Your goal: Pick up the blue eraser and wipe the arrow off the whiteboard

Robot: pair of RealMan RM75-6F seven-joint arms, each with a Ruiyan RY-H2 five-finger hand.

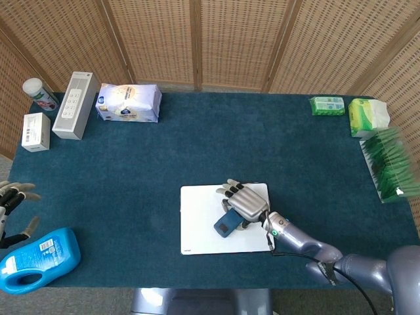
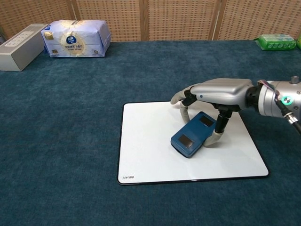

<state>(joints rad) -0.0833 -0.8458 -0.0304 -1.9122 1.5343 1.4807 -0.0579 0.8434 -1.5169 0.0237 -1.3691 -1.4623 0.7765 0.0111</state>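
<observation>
**Deep teal cloth, white board, blue eraser**

The table (image 1: pixel 197 144) wears dark teal cloth. On it lies a white whiteboard (image 2: pixel 150 155) with a dark edge. The eraser (image 2: pixel 193 136) is deep blue; the right hand (image 2: pixel 218 92) over it is silver-grey. Green packets (image 1: pixel 327 105) sit far off, and a bright blue bottle (image 1: pixel 38 258) near the pale left hand (image 1: pixel 13 203).
</observation>
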